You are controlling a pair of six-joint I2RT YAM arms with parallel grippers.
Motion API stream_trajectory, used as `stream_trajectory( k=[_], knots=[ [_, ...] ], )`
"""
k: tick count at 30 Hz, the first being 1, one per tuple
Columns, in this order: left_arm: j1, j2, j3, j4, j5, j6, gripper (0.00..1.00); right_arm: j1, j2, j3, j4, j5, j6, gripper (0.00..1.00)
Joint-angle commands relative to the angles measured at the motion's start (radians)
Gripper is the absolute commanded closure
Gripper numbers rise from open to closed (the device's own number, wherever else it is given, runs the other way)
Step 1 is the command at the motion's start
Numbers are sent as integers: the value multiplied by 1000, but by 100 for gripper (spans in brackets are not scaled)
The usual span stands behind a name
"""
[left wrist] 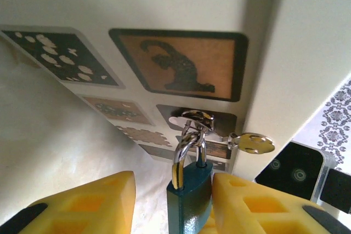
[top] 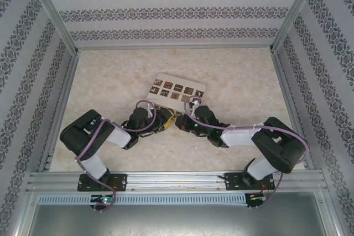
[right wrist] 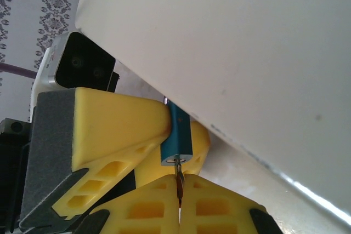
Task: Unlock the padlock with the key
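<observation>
The step in hand looks like turning the key. The tiny blue-bodied padlock with a thin metal shackle (left wrist: 189, 198) hangs from a hasp on the white box with brown picture tiles (left wrist: 274, 53), between the yellow fingers of the left gripper (left wrist: 174, 182). One finger touches its body and a gap shows beside the other, so I cannot tell whether it clamps. The right gripper (right wrist: 179, 195) is pinched closed on the thin metal key (right wrist: 177, 171), whose blade enters the keyhole underneath. The next move likely calls for a wrist roll against a braced body.
</observation>
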Motion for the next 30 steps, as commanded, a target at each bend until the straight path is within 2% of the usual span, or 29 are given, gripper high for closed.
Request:
stream_trajectory(
  k=[1,12,19,25,30],
  knots=[
    [-16,19,23,80,11,-16,61,10,4,36,81,-5,11,99],
    [-16,33,34,74,4,-9,73,10,-5,28,84,-5,26,96],
    [-18,-14,46,-13,8,31,87,7,-39,1,79,21,28,85],
    [-17,-79,54,-90,-11,52,89,4,-104,-27,29,48,-10,73],
    [-18,-118,62,-127,-19,43,89,-1,-206,-34,-121,90,-119,66]
  ],
)
